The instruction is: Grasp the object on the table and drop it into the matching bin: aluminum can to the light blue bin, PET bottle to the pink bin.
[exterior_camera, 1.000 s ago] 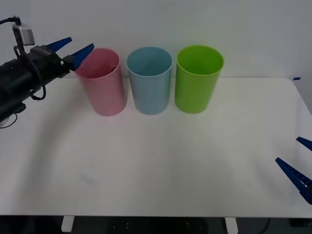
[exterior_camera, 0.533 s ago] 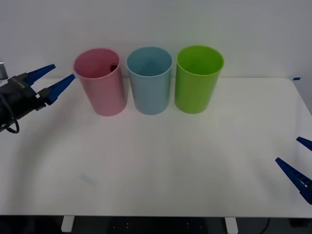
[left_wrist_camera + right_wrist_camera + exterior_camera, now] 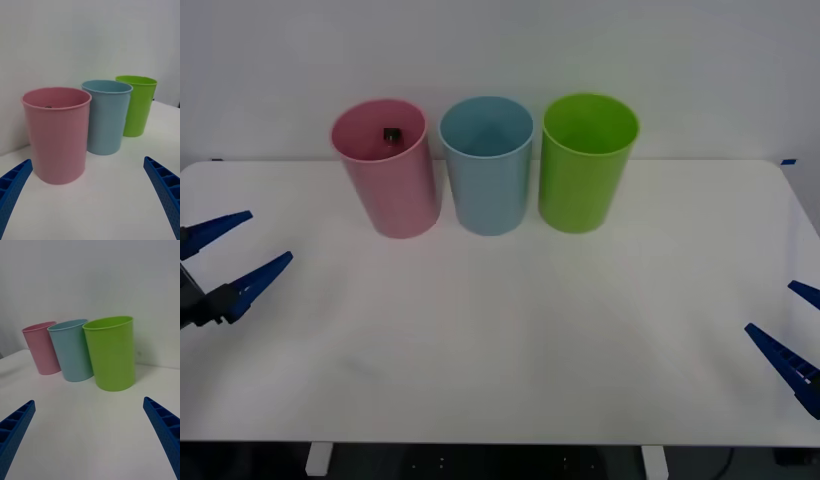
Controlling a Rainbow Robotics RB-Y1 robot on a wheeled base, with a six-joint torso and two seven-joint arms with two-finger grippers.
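Note:
The PET bottle's black cap [image 3: 391,134] peeks up inside the pink bin [image 3: 390,180], which stands at the back left of the white table [image 3: 510,330]. Beside it stands the light blue bin [image 3: 486,170]. My left gripper [image 3: 232,258] hovers open and empty at the table's left edge, well short of the bins. At the right edge my right gripper [image 3: 798,338] is open and empty too. The left wrist view has the pink bin [image 3: 58,137] closest, then the light blue bin [image 3: 107,118]. The right wrist view shows the pink bin [image 3: 42,348] and light blue bin [image 3: 72,350].
A lime green bin [image 3: 585,165] stands to the right of the light blue one, seen also as lime green bin [image 3: 111,352] and lime green bin [image 3: 137,107]. A plain white wall rises behind the row. The tabletop in front of the bins is bare.
My left arm has drawn back from the pink bin's rim, down and toward the table's left edge, staying open. The bottle's cap now shows inside the pink bin. The right arm stayed still.

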